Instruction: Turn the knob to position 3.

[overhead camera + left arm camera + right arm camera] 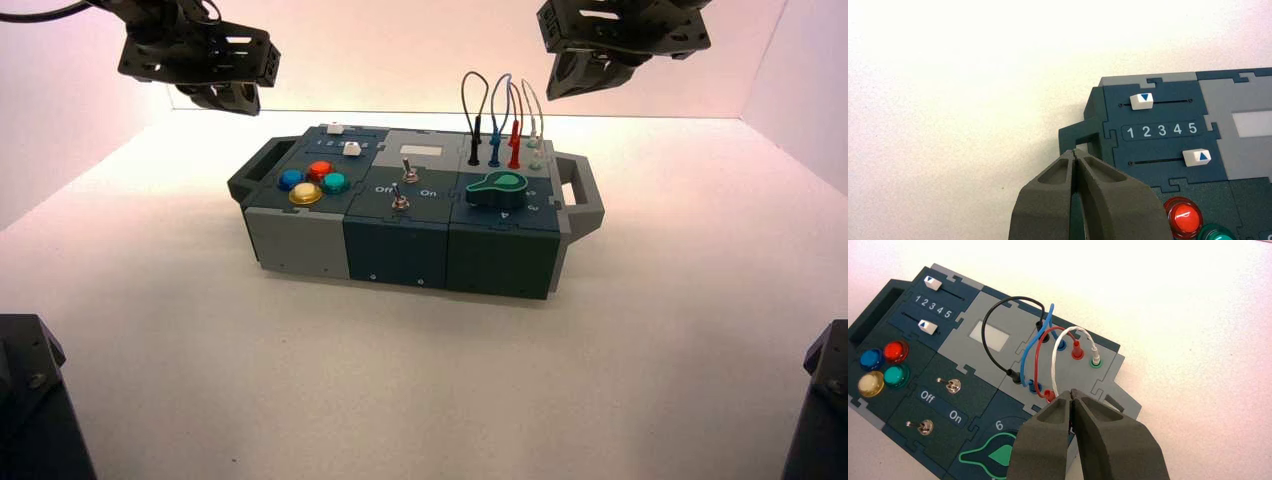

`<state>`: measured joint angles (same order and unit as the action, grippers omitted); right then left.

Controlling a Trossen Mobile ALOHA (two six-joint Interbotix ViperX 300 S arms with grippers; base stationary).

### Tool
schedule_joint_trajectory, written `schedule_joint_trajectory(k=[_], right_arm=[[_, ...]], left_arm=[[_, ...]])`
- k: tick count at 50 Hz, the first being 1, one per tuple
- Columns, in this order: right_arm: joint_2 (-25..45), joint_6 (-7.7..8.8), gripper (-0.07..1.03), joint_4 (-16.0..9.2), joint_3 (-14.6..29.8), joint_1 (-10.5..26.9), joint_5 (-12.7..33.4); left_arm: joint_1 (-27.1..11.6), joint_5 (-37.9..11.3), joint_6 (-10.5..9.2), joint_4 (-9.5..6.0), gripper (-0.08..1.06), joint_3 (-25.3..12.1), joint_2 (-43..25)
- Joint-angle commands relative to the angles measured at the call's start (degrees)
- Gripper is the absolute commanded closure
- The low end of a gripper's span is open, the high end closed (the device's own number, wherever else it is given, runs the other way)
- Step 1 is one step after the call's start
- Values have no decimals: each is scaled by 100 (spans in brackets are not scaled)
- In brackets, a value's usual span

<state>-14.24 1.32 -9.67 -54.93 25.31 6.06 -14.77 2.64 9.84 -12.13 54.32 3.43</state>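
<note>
"Where's the green teardrop-shaped knob (497,188)?"

"Front right of the box. The black right pincer (1072,392) is above the box, closed and empty; the left (1074,152) waits above the left end."

"Best approach?"

"Open, straddle the pointer, then twist gently to 3."

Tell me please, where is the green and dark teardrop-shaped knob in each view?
High view: the knob is on the box's near right part, in front of the wire plugs.
Left wrist view: not in it.
Right wrist view: the knob is beside the numeral 6, partly hidden by the right gripper.
Shared landmark: the red round push button.
</note>
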Motion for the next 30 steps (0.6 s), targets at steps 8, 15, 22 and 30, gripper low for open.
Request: schedule_joint_trajectory(k=[8,15,22,30], right_arm=[[-70,-9,99,0,53,-9,-18],[-70,-26,98,-53,62,9,53],[-70,-26,99,-114,167,114,378],[-53,9,98,-79,404,457,729]], left_arm=[[-18,44,9,9,101,-132,53],[-26,44,9,18,101,-132,53],[-18,44,9,18,101,-132,53],[-18,-44,9,18,101,-149,53]])
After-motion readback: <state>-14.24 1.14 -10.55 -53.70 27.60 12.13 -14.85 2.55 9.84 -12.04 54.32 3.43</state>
